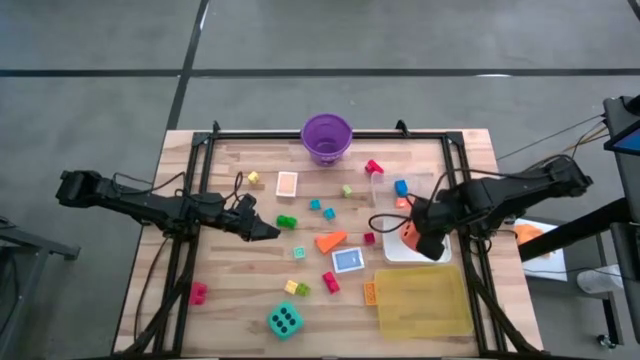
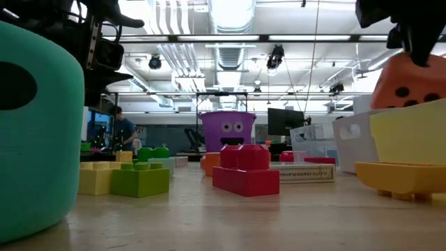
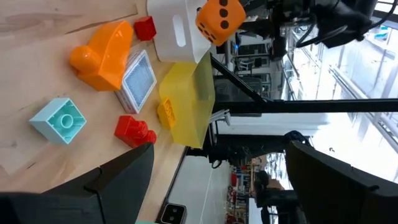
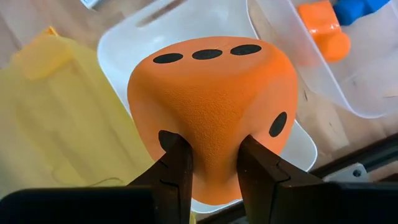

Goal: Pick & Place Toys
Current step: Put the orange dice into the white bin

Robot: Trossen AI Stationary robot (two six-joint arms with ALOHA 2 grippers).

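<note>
Squeezing a corner of the orange dice, the right end effector is held up over the white tub near the right edge of the bench. The tub is straight below, so only a drop is needed. The left end effector is kept wide open and empty near the left side, beside the green block.

Orange die with black dots — pinched between the right gripper's dark fingers, above a white tub. Yellow translucent tray just beside it. Teal die, black dots. Purple bucket — face printed on it. Orange wedge and a blue-patterned card ahead of the black left gripper.
</note>
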